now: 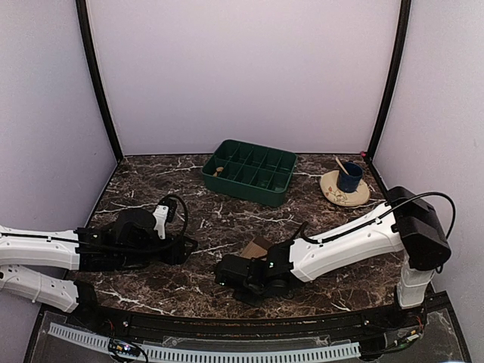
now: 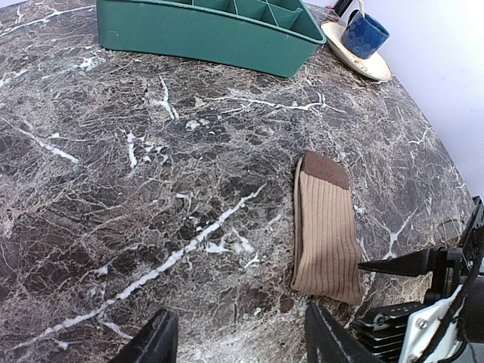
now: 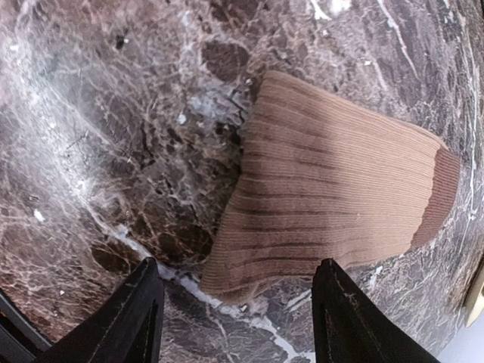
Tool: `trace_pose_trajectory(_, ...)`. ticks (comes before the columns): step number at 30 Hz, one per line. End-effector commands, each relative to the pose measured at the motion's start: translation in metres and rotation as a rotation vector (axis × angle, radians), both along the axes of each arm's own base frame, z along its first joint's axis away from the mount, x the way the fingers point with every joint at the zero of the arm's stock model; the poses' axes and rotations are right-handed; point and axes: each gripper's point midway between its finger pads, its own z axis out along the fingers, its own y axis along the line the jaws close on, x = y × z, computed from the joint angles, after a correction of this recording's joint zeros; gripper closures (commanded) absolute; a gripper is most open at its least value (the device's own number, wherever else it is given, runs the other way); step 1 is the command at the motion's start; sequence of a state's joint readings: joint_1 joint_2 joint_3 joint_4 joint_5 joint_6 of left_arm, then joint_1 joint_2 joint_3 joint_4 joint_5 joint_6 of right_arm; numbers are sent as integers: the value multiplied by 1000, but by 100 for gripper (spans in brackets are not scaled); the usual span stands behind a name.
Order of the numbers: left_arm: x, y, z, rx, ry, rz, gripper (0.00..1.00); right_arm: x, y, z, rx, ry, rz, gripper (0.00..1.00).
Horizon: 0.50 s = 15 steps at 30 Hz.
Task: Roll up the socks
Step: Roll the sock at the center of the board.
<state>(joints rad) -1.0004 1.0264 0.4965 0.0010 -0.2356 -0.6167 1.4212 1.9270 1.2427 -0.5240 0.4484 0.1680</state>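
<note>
Both sets of jaws gape empty: right gripper (image 3: 236,272) hovers over one end of the tan sock (image 3: 333,197) lying flat on the marble table (image 1: 227,215), left gripper (image 2: 238,314) poised beside it; a shallow pinch could merely drag the thin fabric

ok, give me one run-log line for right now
sock: tan ribbed fabric sock flat on marble table, unrolled | right end effector: open, over sock's end | left end effector: open, apart from sock
</note>
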Motion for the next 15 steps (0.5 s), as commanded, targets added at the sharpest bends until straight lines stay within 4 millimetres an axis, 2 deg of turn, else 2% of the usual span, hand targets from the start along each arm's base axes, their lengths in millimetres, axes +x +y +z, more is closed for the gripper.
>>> trace_pose_trajectory(1, 0, 1, -2, -19, 3, -1, 40, 4, 0, -5, -45, -11, 15, 39)
trace_pose_trajectory(8, 1, 3, -5, -14, 3, 0, 40, 12, -12, -16, -79, 16, -4, 47)
trace_pose_trajectory(15, 2, 5, -7, -15, -10, 1, 40, 11, -23, -34, -118, 94, -3, 71)
